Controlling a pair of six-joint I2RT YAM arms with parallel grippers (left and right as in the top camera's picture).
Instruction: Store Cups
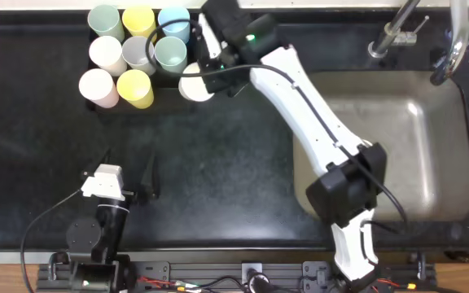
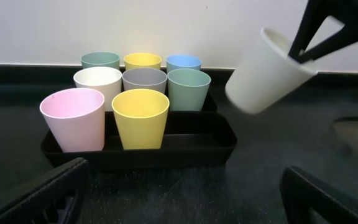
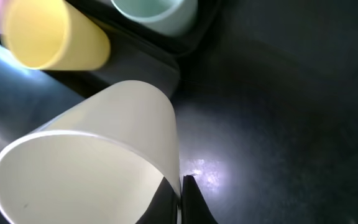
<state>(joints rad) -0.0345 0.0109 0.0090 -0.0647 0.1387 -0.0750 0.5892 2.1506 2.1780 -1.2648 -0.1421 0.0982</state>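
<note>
White tapered cup (image 2: 266,71) hangs tilted, rim pinched by the right claw (image 2: 300,50); left claw (image 2: 182,190) gapes.

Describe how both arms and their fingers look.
Right arm: white links, black joints, a black cable along it, a green light near the wrist. Left arm: black, with a white wrist block and a looping black cable. Fingers are black.
</note>
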